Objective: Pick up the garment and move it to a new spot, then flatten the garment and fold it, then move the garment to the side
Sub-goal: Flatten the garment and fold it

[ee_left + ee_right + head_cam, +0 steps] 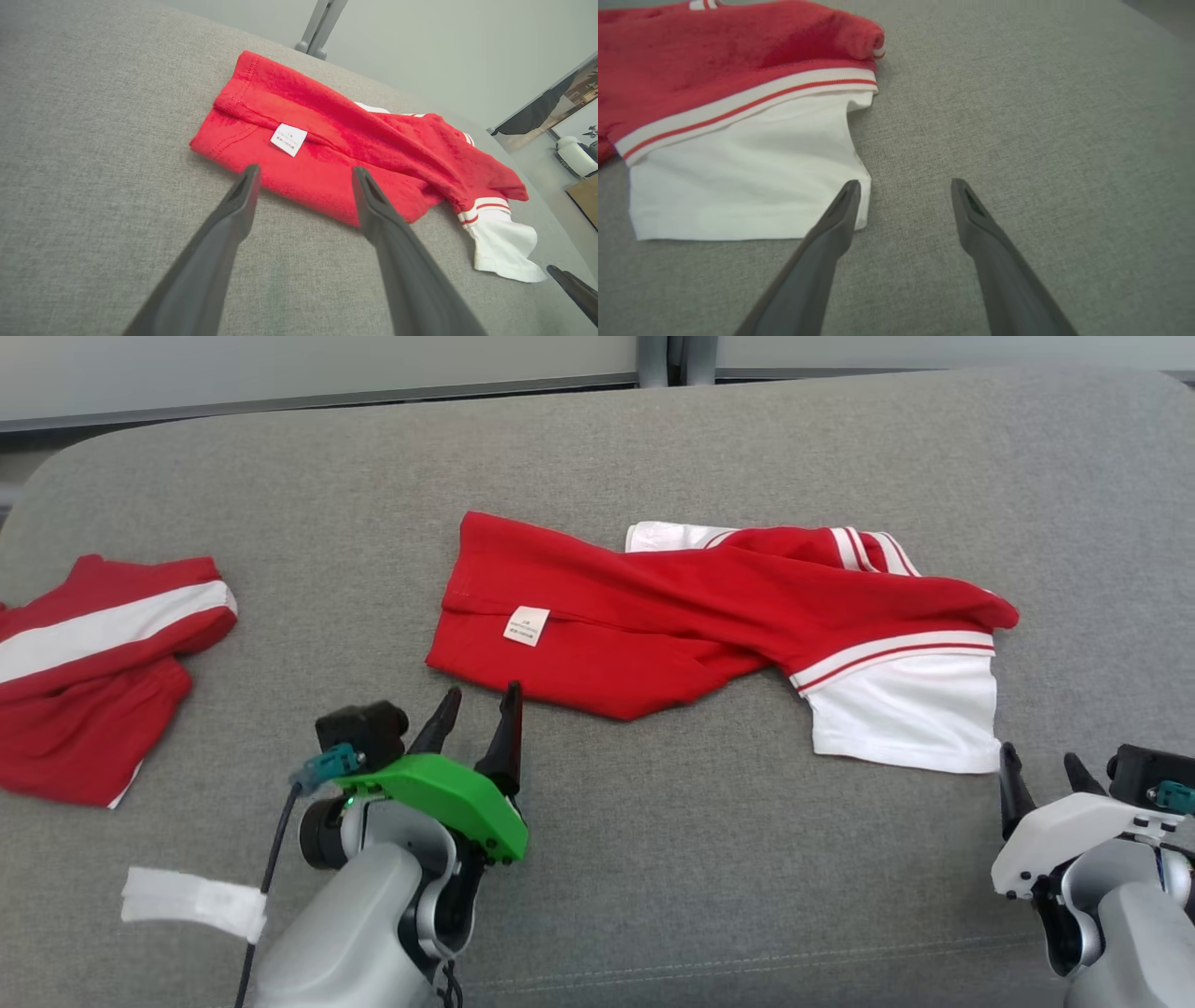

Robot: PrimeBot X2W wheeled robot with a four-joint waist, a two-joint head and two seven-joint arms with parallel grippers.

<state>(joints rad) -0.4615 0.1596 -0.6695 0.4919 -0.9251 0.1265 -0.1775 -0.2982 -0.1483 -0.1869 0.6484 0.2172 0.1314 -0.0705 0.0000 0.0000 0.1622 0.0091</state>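
- Your garment (653, 625) lies loosely folded mid-cushion (653, 877), red body to the left with its label (527, 625) up and its white sleeve (906, 714) to the right.
- Your left gripper (476, 709) is released and empty, with its tips just at the garment's near red edge.
- Your right gripper (1039, 758) is released and empty beside the sleeve's near corner.
- A second red garment (84, 681) lies well apart at the far left, with a tape strip (191, 901) nearer you.

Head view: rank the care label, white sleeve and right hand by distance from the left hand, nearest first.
1. care label, just ahead of the left hand.
2. white sleeve, to its right.
3. right hand, far right.
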